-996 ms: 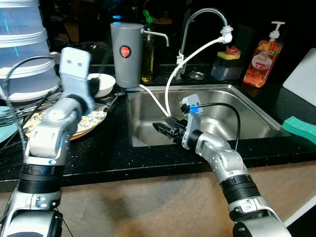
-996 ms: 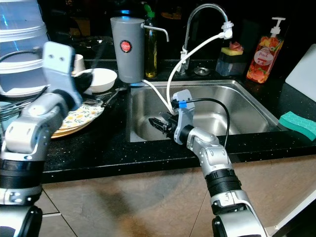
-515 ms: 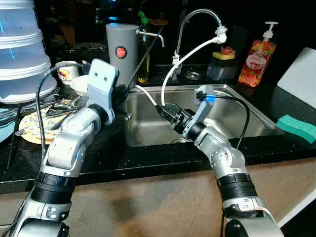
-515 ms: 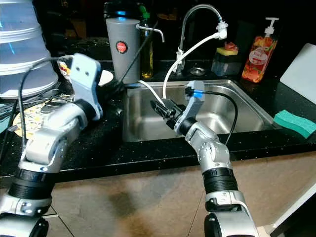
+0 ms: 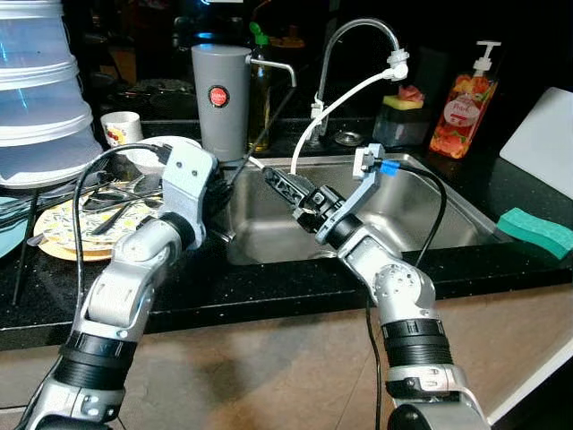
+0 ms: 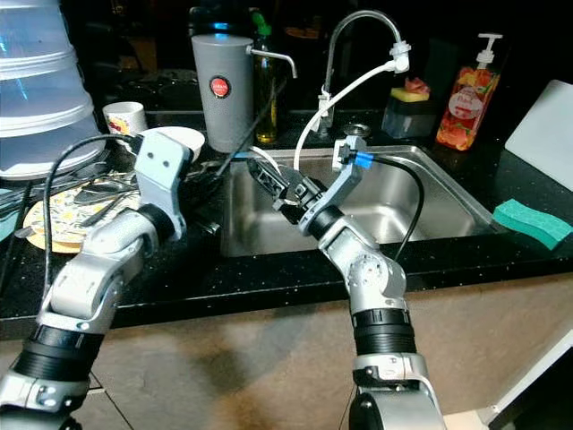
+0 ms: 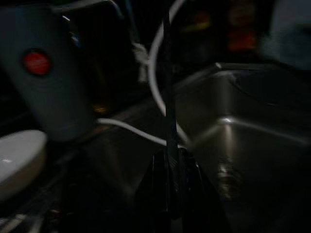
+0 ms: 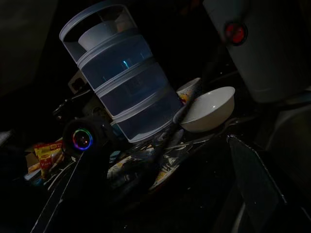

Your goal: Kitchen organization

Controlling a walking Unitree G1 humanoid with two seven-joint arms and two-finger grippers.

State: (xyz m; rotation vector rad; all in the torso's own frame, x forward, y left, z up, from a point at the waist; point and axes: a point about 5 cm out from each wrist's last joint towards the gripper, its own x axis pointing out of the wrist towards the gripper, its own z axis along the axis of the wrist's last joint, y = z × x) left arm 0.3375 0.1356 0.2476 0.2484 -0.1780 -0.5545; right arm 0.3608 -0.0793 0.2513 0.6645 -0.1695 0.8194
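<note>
The left gripper (image 7: 170,160) pinches something thin, arm bent and reaching forward. The right gripper (image 5: 279,182) is raised, pointing left, fingers wide apart.

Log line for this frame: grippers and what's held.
left gripper: shut on thin dark stick, by sink left rim | right gripper: open, over sink left side

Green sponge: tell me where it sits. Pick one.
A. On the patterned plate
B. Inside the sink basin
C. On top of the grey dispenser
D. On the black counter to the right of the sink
D: the green sponge lies flat on the black counter to the right of the steel sink, outside the basin.
</note>
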